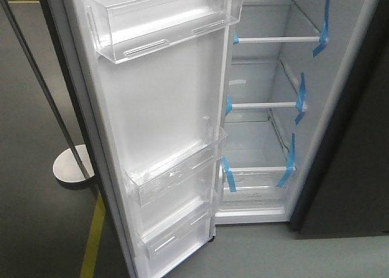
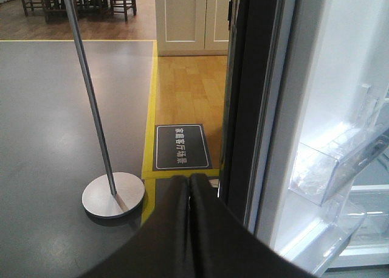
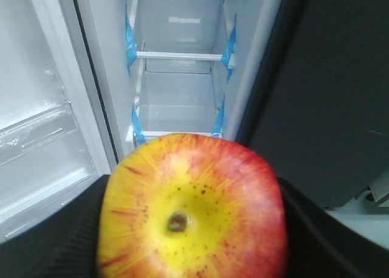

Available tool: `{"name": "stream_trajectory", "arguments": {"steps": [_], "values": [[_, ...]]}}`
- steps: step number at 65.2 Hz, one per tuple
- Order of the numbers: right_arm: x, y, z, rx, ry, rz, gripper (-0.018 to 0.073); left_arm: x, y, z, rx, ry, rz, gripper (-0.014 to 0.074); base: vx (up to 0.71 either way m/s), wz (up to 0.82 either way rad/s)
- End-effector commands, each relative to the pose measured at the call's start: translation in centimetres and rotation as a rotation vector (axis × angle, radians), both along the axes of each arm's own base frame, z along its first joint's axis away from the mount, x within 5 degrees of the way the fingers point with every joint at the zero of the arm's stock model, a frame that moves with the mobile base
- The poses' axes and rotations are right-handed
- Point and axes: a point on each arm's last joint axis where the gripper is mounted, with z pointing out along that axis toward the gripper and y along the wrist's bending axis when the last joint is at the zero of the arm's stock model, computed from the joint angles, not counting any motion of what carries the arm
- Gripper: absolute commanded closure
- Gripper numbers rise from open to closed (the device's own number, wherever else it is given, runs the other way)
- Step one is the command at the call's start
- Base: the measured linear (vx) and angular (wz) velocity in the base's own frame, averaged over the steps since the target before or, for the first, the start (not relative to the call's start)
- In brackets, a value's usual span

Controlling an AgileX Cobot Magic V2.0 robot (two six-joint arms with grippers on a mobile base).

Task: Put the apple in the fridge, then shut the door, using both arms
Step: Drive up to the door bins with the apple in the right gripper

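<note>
The apple (image 3: 191,208) sits right at the right wrist camera, stem dimple toward the lens, gripped between two dark fingers (image 3: 58,244). It is not yet inside the fridge (image 3: 179,101), whose white compartment opens just ahead. The apple fills the bottom half of that view, so the clearance under and beside it cannot be read. In my judgement the main hazard is catching it on a shelf edge (image 3: 179,56) or on the blue tape (image 3: 130,38) at the shelf ends. A knock there could twist the smooth, rounded fruit out of the grip and drop it to the floor. On the left, the open door (image 1: 164,95) carries clear bins (image 1: 173,174) that jut toward the opening, and a reach that drifts left could clip them. The plain dark door (image 3: 328,95) bounds the right side. Farther out, the metal stand (image 2: 113,194) rises close to the door's outer face. An arm coming round to push the door may foul it.

The right jaws are spread about as wide as the apple and clamped on its sides. The left jaws are pressed together, tips touching, holding nothing. They hang just beside the door's dark outer edge (image 2: 243,107), with the yellow floor line (image 2: 149,101) beyond.
</note>
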Motion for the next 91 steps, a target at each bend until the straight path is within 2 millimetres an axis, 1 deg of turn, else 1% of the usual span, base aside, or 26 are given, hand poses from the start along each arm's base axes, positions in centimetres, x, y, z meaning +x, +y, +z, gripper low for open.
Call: {"name": "stream_trajectory", "arguments": {"steps": [1, 91], "values": [[0.23, -0.04, 1.63, -0.011, -0.113, -0.004, 0.0344, 0.08, -0.07, 0.05, -0.011, -0.067, -0.007, 0.0602, 0.03, 0.01], [0.23, -0.04, 1.63, -0.011, -0.113, -0.004, 0.0344, 0.08, -0.07, 0.05, -0.011, -0.067, -0.007, 0.0602, 0.04, 0.00]]}}
